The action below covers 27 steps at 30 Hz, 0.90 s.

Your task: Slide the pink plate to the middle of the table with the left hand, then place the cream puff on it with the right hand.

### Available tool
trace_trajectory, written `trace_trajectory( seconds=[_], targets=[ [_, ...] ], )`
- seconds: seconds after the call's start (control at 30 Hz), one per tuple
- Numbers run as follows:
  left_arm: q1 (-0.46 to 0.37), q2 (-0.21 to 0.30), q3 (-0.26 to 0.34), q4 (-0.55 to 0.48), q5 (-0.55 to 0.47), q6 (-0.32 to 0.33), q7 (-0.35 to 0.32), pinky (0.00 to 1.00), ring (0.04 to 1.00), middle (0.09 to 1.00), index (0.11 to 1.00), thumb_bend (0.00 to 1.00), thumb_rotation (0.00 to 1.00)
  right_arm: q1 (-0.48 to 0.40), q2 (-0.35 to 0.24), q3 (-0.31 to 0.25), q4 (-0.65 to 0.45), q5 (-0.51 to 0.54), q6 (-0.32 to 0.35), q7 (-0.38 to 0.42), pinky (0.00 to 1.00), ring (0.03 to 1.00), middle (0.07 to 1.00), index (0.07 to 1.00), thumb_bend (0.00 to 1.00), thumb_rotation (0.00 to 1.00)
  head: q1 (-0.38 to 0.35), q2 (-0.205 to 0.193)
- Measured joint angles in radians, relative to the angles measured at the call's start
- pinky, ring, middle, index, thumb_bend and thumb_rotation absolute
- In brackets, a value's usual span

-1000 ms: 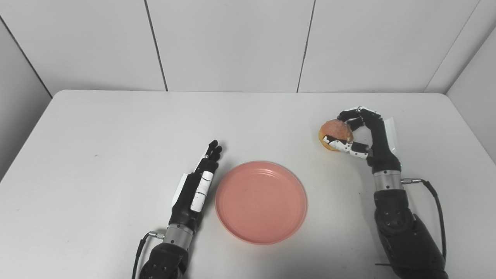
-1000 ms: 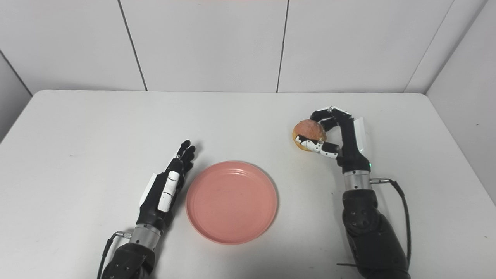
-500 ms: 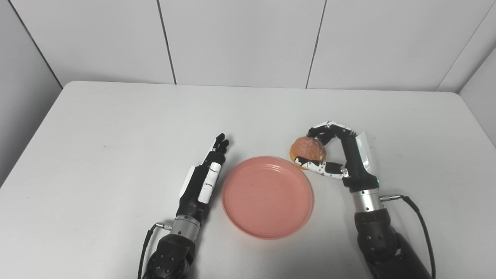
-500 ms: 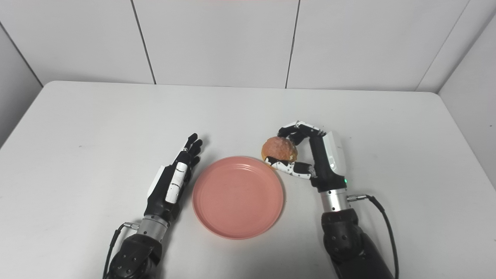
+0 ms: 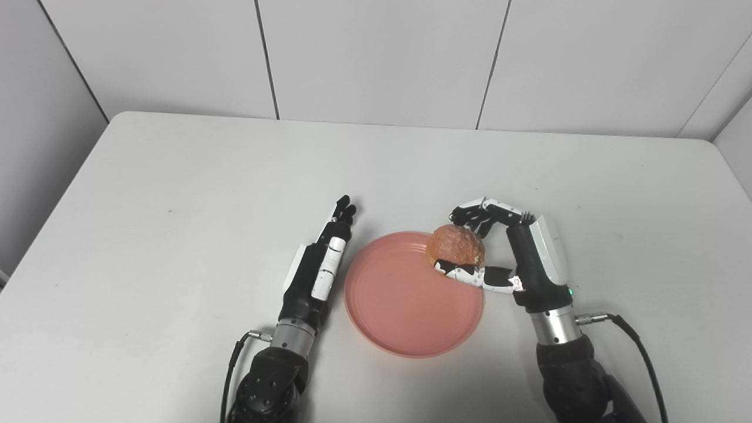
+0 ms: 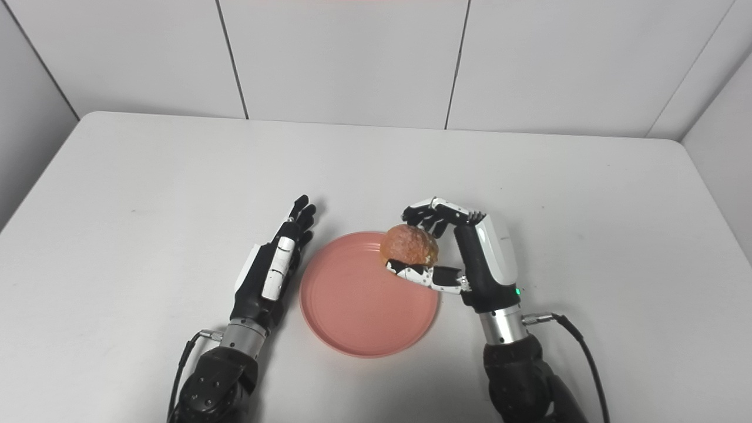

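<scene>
your right hand (image 5: 517, 258) has carried the cream puff (image 5: 457, 248) in over the pink plate's (image 5: 405, 317) rim, fingers (image 5: 479, 210) clasping it; left hand (image 5: 317, 273) stays flat and empty beside the plate. release comes next.

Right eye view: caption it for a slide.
Right hand holds the round golden-brown cream puff over the round pink plate's far edge; open left hand rests beside it.
</scene>
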Motion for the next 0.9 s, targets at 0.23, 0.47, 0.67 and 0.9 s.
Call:
trace_trajectory(
  seconds=[0.23,0.47,0.67,0.9],
  targets=[
    [0.0,0.001,-0.003,0.0,0.0,0.0,0.0,0.99,0.986,0.969,0.951,0.65,1.0,0.002,-0.02,0.057,-0.014,0.001,0.0,0.032,0.44,0.453,0.493,0.484,0.51,0.0,-0.005,0.005],
    [0.0,0.004,-0.003,-0.001,0.0,0.0,0.0,1.0,0.991,0.974,0.955,0.65,1.0,0.015,-0.017,0.071,-0.039,-0.021,0.0,0.111,0.45,0.457,0.493,0.485,0.51,0.0,-0.006,0.008],
    [0.0,0.011,-0.007,-0.001,0.0,0.0,-0.001,0.99,0.986,0.97,0.951,0.65,1.0,0.018,-0.017,0.07,-0.054,-0.02,0.0,0.199,0.46,0.458,0.495,0.484,0.51,0.0,-0.008,0.005],
    [0.0,0.013,-0.008,-0.007,0.0,0.006,-0.001,1.0,0.99,0.971,0.955,0.63,1.0,0.019,-0.016,0.049,-0.053,-0.025,0.0,0.273,0.47,0.464,0.496,0.479,0.51,0.0,-0.008,0.003]
  ],
)
